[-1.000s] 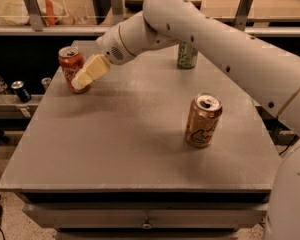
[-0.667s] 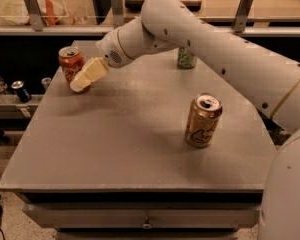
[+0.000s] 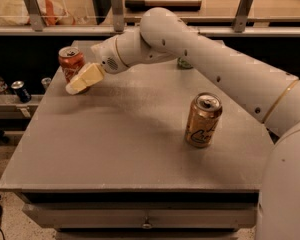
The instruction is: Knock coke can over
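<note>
The coke can (image 3: 71,62), red-orange with a silver top, stands upright near the far left edge of the grey table (image 3: 115,149). My gripper (image 3: 83,79) reaches in from the right on the white arm (image 3: 200,54). Its cream fingers are wide open, with nothing between them. It sits at the can's lower right side, touching or almost touching it, and hides the can's base.
A gold can (image 3: 203,120) with dark script stands upright right of the table's middle. A pale green can (image 3: 184,63) at the back is mostly hidden behind my arm. Several cans (image 3: 20,90) sit on a low shelf off the table's left edge.
My arm's upper part has swung a little to the left. The gripper stays by the coke can, which still stands upright in the same place.
</note>
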### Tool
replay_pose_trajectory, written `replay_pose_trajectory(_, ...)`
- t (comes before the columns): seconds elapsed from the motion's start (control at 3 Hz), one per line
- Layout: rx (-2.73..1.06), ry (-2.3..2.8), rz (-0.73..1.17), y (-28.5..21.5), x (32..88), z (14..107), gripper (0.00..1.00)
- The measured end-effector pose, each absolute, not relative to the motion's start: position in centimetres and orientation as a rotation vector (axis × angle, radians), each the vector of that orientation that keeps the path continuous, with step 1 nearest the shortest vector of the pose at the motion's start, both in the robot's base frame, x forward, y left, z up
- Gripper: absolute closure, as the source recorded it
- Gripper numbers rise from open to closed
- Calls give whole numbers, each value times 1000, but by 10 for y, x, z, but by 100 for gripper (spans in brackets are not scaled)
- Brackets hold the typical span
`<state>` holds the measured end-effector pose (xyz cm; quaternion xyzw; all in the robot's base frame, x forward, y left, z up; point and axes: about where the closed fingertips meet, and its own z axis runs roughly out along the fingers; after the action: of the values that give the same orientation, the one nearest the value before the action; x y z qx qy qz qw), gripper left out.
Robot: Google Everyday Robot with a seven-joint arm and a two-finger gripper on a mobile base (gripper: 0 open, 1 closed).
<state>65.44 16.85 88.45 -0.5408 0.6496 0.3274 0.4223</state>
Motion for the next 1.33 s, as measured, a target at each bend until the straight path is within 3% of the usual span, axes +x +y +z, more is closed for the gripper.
replay_pose_trajectory(1.0, -1348, 1534, 875, 189, 656, 888, 0)
replay_pose_trajectory(1.33, -1349, 1533, 876, 190, 657, 887, 18)
